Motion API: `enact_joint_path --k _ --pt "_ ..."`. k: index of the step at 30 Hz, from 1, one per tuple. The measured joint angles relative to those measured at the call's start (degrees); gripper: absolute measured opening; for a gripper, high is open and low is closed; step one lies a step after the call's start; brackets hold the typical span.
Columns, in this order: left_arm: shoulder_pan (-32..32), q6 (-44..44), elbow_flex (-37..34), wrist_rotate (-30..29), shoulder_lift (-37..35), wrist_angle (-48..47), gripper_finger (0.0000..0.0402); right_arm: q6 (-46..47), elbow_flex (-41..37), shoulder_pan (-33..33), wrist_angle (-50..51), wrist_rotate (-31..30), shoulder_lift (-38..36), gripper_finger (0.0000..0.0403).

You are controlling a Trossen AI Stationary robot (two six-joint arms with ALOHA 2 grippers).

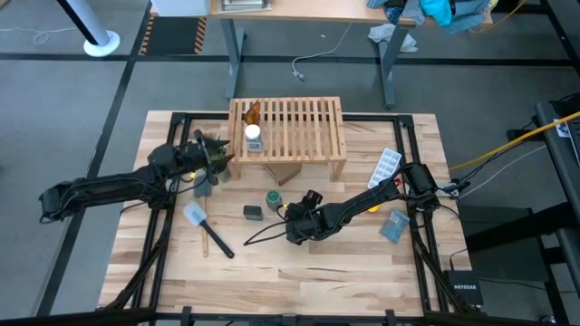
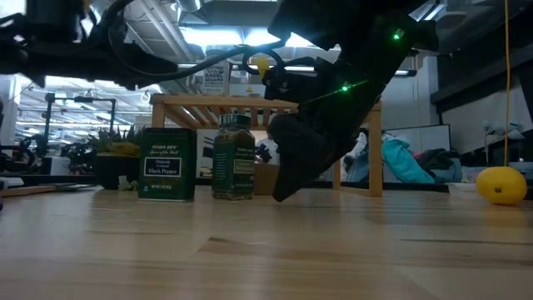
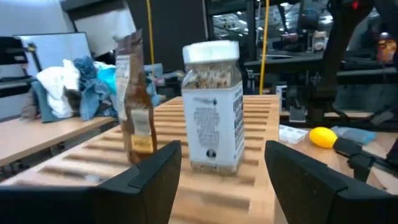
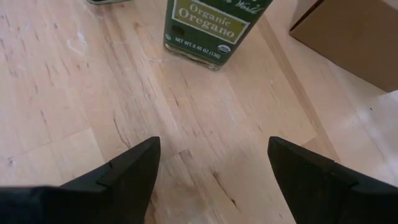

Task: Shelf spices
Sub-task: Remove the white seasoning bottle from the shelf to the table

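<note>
Green "Organic Oregano" jar [image 4: 210, 28] label

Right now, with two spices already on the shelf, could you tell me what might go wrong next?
The left gripper is part open, short of the white-capped jar; bumping the jar could tip it into the amber bottle beside it, near the shelf edge.

The right gripper is open, aimed at the oregano jar. The black pepper tin stands close by, so a finger might knock it.
</note>
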State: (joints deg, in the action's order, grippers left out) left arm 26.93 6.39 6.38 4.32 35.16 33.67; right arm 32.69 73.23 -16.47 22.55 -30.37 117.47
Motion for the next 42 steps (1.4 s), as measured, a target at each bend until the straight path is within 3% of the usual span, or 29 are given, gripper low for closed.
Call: enact_joint_path --k 10,27,35,42 --pt "3.25 1.35 8.04 2.75 14.54 -0.10 0.0224 0.00 0.00 -0.01 0.00 0.00 0.00 0.0303" --pt "3.22 5.35 18.02 6.40 32.81 0.52 0.0224 -0.02 0.00 -0.02 0.00 0.02 0.00 0.0303" --pt "3.18 4.90 21.89 8.48 38.53 0.51 0.0217 0.00 0.00 -0.02 -0.02 0.01 0.00 0.0303" --pt "3.16 5.03 22.18 8.48 39.36 0.71 0.0205 0.00 0.00 -0.02 -0.07 0.02 0.00 0.0303"
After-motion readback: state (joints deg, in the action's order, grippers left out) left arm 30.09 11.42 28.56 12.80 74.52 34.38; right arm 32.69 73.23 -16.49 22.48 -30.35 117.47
